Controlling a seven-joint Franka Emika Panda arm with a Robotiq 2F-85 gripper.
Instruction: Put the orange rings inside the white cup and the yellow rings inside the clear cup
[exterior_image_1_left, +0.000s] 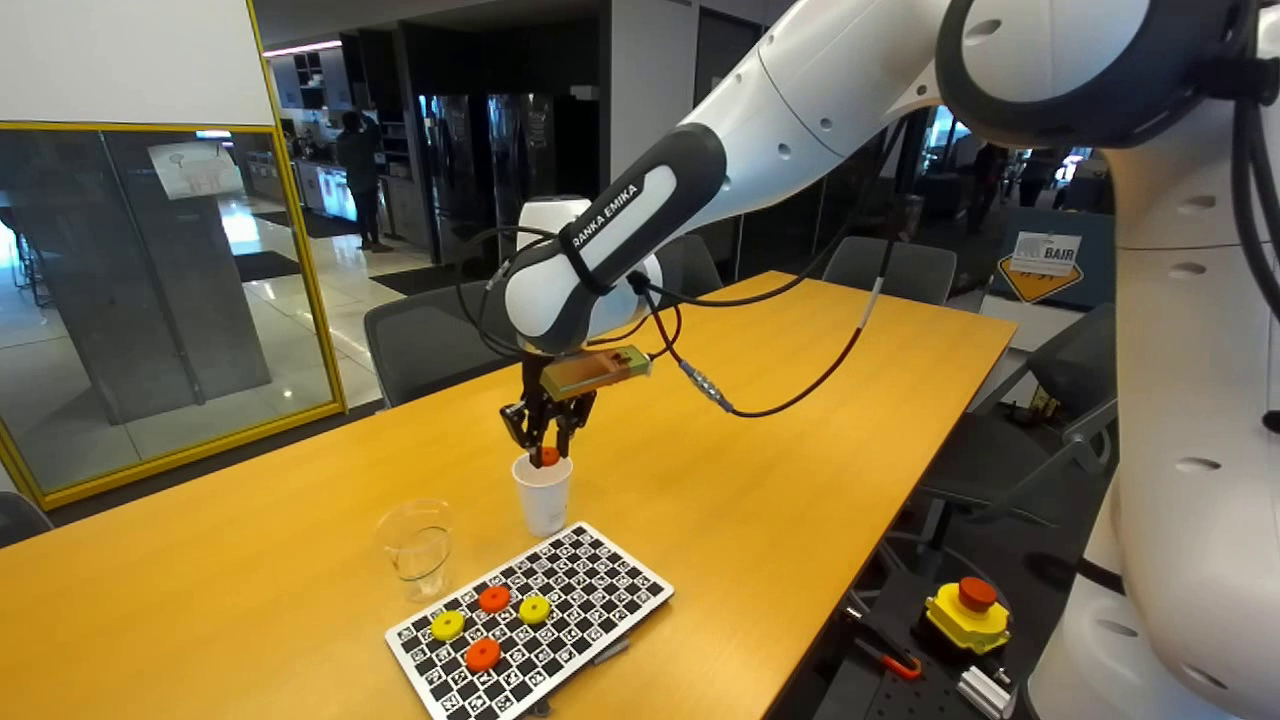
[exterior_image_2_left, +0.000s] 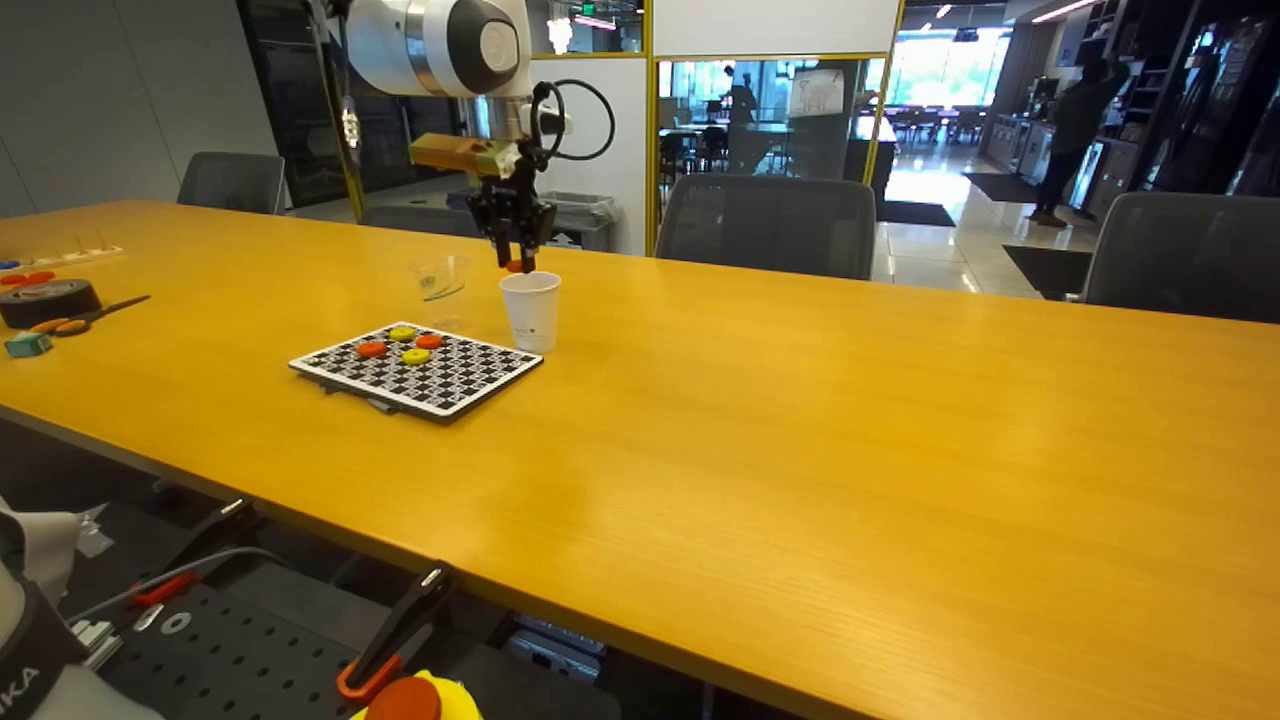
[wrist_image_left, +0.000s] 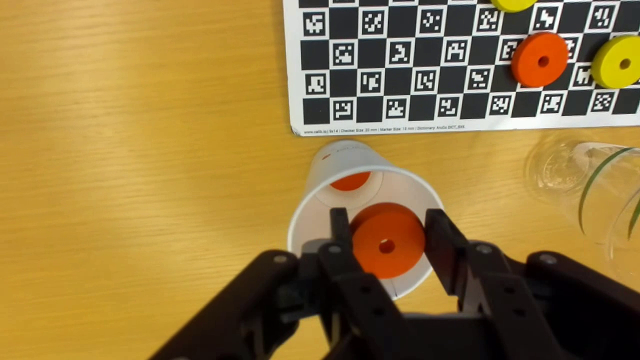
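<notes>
The claw (wrist_image_left: 387, 217) pinches an orange ring (wrist_image_left: 387, 261) over the white paper cup (wrist_image_left: 317, 220); another ring (wrist_image_left: 351, 181) shows inside. Lower left in an exterior view, two orange rings (exterior_image_1_left: 476, 658) and two yellow rings (exterior_image_1_left: 440, 629) wait.

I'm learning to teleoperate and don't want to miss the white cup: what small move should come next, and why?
Probably open the gripper where it is: in the wrist view, the orange ring it grips lies over the mouth of the white cup, so it should likely fall in. Another orange ring, partly hidden, shows inside.
</notes>
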